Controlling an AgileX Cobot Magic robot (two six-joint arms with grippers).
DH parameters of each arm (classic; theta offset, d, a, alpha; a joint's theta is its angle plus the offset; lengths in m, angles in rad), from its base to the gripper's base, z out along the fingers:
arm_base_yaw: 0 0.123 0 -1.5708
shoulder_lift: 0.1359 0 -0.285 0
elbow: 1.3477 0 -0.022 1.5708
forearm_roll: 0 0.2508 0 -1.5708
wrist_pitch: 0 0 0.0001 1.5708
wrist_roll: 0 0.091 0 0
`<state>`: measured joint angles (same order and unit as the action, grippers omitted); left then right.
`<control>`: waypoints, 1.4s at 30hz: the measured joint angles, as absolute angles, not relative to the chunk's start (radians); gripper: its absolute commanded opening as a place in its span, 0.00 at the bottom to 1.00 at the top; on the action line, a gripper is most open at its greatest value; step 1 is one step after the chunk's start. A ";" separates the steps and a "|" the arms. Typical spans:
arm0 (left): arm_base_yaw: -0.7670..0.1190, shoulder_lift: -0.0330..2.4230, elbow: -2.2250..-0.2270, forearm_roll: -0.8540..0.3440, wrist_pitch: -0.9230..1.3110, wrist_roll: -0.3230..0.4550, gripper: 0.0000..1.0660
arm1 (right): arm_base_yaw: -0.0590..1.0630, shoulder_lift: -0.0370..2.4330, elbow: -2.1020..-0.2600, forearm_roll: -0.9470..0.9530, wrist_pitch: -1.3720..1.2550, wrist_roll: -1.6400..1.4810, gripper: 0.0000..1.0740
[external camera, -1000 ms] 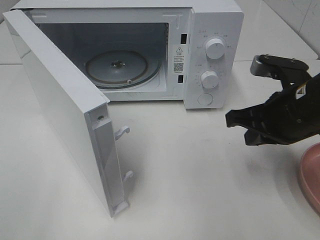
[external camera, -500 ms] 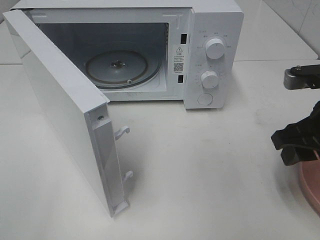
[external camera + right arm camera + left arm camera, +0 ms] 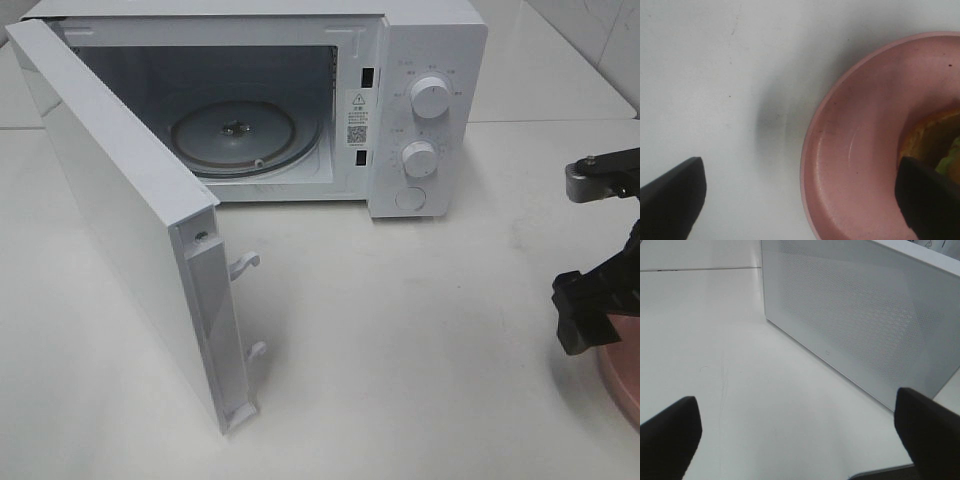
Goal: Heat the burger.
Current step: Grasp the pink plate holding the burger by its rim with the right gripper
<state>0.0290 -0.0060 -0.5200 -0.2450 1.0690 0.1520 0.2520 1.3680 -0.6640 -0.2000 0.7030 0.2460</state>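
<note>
The burger [image 3: 935,142] lies on a pink plate [image 3: 855,150]; only its golden bun edge and some green lettuce show at the side of the right wrist view. My right gripper [image 3: 800,200] is open, its fingers [image 3: 670,195] wide apart, straddling the plate's rim above it. In the exterior high view the right gripper [image 3: 590,300] hangs at the far right over the plate's edge [image 3: 622,375]. My left gripper [image 3: 800,435] is open and empty beside the microwave's door [image 3: 860,325]. The microwave [image 3: 420,110] stands open, with its glass turntable [image 3: 235,135] bare.
The microwave door [image 3: 130,220] swings out wide toward the table's front left. Two knobs [image 3: 430,97] sit on the control panel. The white tabletop [image 3: 400,340] stretches between the microwave and the plate.
My right gripper has moved to the right and down, from in front of the control panel to over the pink plate's edge. The microwave and door have not moved.
</note>
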 measured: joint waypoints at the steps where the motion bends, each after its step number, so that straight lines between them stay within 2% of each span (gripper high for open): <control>1: 0.029 -0.006 -0.520 -0.245 1.069 0.152 0.93 | 0.252 1.395 -0.664 -0.204 0.703 0.254 0.89; 26: 0.029 -0.006 -0.520 -0.245 1.069 0.152 0.93 | 0.252 1.682 -0.664 -0.290 0.564 0.305 0.81; 31: 0.029 -0.006 -0.520 -0.245 1.069 0.152 0.93 | 0.252 1.716 -0.665 -0.303 0.543 0.311 0.75; 32: 0.029 -0.006 -0.520 -0.245 1.069 0.152 0.93 | 0.252 1.717 -0.665 -0.303 0.541 0.311 0.70; 33: 0.029 -0.006 -0.520 -0.245 1.069 0.152 0.93 | 0.252 1.717 -0.665 -0.303 0.541 0.311 0.70; 35: 0.029 -0.006 -0.520 -0.245 1.069 0.152 0.93 | 0.252 1.718 -0.665 -0.303 0.536 0.312 0.58; 36: 0.029 -0.006 -0.520 -0.245 1.069 0.152 0.93 | 0.252 1.718 -0.665 -0.303 0.536 0.312 0.58; 37: 0.029 -0.006 -0.520 -0.245 1.069 0.152 0.93 | 0.252 1.719 -0.665 -0.304 0.536 0.313 0.48; 38: 0.029 -0.006 -0.520 -0.245 1.069 0.152 0.93 | 0.252 1.719 -0.665 -0.304 0.537 0.313 0.43; 39: 0.029 -0.006 -0.520 -0.245 1.069 0.152 0.93 | 0.252 1.719 -0.665 -0.304 0.537 0.313 0.43; 40: 0.029 -0.006 -0.520 -0.245 1.069 0.152 0.93 | 0.252 1.719 -0.665 -0.309 0.541 0.320 0.29; 41: 0.029 -0.006 -0.520 -0.245 1.069 0.152 0.93 | 0.252 1.719 -0.665 -0.309 0.541 0.320 0.29; 42: 0.029 -0.006 -0.520 -0.245 1.069 0.152 0.93 | 0.251 1.719 -0.665 -0.324 0.546 0.332 0.16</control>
<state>0.0290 -0.0060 -0.5200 -0.2450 1.0690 0.1520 0.2510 1.7190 -0.6650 -0.3240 0.5460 0.3320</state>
